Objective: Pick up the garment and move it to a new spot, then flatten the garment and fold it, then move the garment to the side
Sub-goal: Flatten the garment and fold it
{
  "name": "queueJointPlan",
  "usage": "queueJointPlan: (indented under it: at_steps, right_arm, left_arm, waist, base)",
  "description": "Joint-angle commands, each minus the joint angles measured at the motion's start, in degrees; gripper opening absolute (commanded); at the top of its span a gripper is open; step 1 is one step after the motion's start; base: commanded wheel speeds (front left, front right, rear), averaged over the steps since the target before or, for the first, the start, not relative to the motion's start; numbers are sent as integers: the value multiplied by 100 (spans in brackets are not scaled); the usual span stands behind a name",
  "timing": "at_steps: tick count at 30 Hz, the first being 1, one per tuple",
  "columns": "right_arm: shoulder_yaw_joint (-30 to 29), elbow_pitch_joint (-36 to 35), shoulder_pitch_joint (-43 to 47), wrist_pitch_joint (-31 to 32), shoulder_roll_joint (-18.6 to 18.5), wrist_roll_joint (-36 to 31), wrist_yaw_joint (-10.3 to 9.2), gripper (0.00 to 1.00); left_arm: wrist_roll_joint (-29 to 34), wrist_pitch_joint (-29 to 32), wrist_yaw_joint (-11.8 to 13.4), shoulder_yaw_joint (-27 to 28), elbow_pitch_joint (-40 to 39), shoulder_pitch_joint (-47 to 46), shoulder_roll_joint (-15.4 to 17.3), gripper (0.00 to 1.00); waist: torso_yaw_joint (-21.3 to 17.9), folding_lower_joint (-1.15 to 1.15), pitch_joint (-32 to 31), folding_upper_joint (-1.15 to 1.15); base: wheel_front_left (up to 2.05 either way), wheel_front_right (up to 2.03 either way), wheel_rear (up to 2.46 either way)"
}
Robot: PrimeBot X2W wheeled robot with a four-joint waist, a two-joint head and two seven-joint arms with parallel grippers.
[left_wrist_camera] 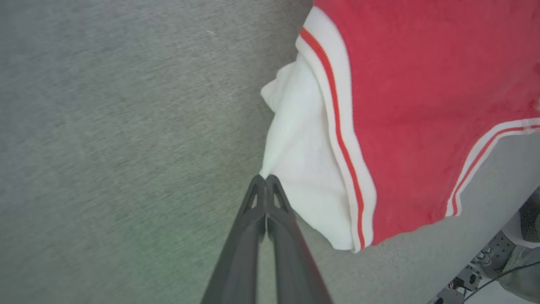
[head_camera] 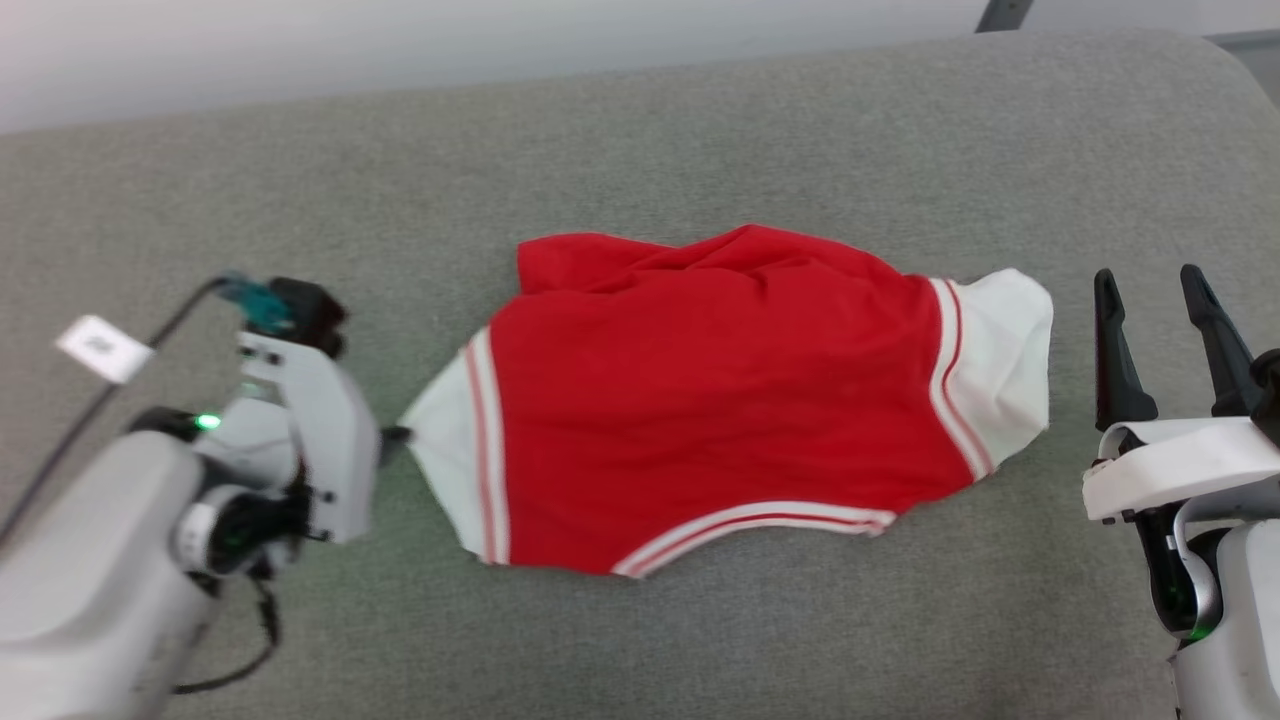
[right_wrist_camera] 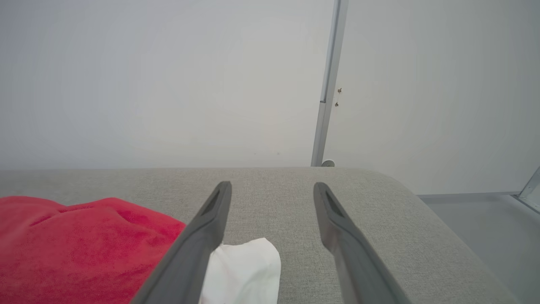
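The red garment (head_camera: 720,400) lies spread on the grey cushion (head_camera: 700,130), one white sleeve end pointing left and the other right. My left gripper (head_camera: 395,435) is at the left sleeve's tip. In the left wrist view its fingers (left_wrist_camera: 253,219) are pressed together, pinching the corner of the white sleeve (left_wrist_camera: 295,160), which is drawn out to a point. My right gripper (head_camera: 1147,273) stands open just right of the other white sleeve end (head_camera: 1000,360), apart from it. In the right wrist view the right gripper (right_wrist_camera: 273,185) is open above the garment (right_wrist_camera: 76,245) and cushion.
The grey cushion's rounded far edge (right_wrist_camera: 379,177) ends before a pale wall with a metal post (right_wrist_camera: 329,84). Bare cushion lies in front of, behind and to the left of the garment. A cable with a white tag (head_camera: 100,345) hangs by my left arm.
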Motion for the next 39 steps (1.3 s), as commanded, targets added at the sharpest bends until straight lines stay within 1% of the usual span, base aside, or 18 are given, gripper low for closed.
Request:
queueJointPlan:
  at_steps: [1,10,12,14,17,20,23,26,29,31,34,36,37,39]
  right_arm:
    - [-14,-18,59,5,-15,6,-10,100]
    - [-56,-125,116,71,1,-5,-10,100]
    - [-58,-146,130,78,2,5,-10,100]
    - [-61,-153,161,73,9,17,-10,100]
    - [-59,-139,210,73,25,27,-10,100]
    - [-44,-123,217,81,22,42,-10,100]
    - [-18,-94,255,88,27,49,-10,100]
    - [13,-80,254,89,40,56,-10,100]
    - [31,-92,246,87,61,59,-10,100]
    - [41,-101,235,76,76,58,-10,100]
    - [55,-125,201,37,113,37,-10,100]
    - [71,-139,162,7,144,33,-10,100]
    - [71,-139,162,7,144,33,-10,100]
    - [84,-146,132,-30,165,32,-10,100]
  left_arm:
    - [24,-45,42,65,-22,-6,155,0]
    - [221,-114,272,381,-23,120,1032,0]
    - [234,-192,300,459,-36,138,1156,0]
    - [164,-255,307,527,-77,167,1183,0]
    - [-38,-238,258,566,-309,160,1022,0]
    - [-144,-112,230,473,-757,62,821,0]
    - [-245,47,222,314,-1301,-9,520,0]
    - [-384,241,282,115,-1772,-41,179,0]
    - [-421,415,239,-161,-2053,-17,-82,0]
    - [-387,510,166,-373,-2092,51,-211,0]
    - [-220,471,58,-621,-1913,102,-361,0]
    - [-33,385,-17,-789,-1715,137,-406,0]
    - [-33,385,-17,-789,-1715,137,-406,0]
    - [38,303,-81,-909,-1473,176,-476,0]
  waist:
    - [65,0,-30,0]
    - [197,0,-45,0]
    - [210,0,-46,0]
    - [219,0,-56,0]
    - [225,0,-91,0]
    - [217,0,-114,0]
    - [193,0,-133,0]
    - [157,0,-139,0]
    - [117,0,-117,0]
    - [89,0,-96,0]
    - [32,0,-52,0]
    - [-8,0,-15,0]
    - [-8,0,-15,0]
    - [-35,0,9,0]
  base:
    - [0,0,0]
    - [0,0,0]
    - [0,0,0]
    - [0,0,0]
    - [0,0,0]
    - [0,0,0]
    - [0,0,0]
    - [0,0,0]
    - [0,0,0]
    - [0,0,0]
    - [0,0,0]
    - [0,0,0]
    - [0,0,0]
    - [0,0,0]
